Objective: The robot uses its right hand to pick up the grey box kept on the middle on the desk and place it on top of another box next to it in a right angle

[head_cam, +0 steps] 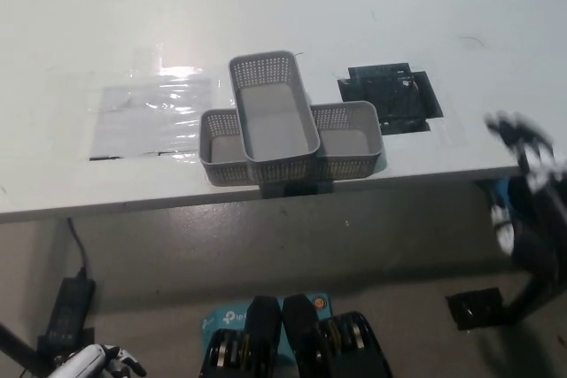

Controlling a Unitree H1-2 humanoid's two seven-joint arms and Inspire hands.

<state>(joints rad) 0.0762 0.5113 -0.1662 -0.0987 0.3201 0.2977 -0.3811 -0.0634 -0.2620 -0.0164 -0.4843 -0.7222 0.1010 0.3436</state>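
While the grey perforated plastic box [273, 121] lies crosswise on the second grey perforated box [292, 143] at the white bench's [266, 6] near edge, the black right robot hand [524, 143] blurs at far right, holding nothing; its fingers cannot be told. Clearing wide avoids nudging the overhanging stack. The white left robot hand [89, 363] rests low, near left.

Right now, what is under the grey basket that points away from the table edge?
The upper grey basket lies crosswise on a lower grey basket, whose two ends show at its sides. The lower one's middle is covered, so anything inside there cannot be seen.
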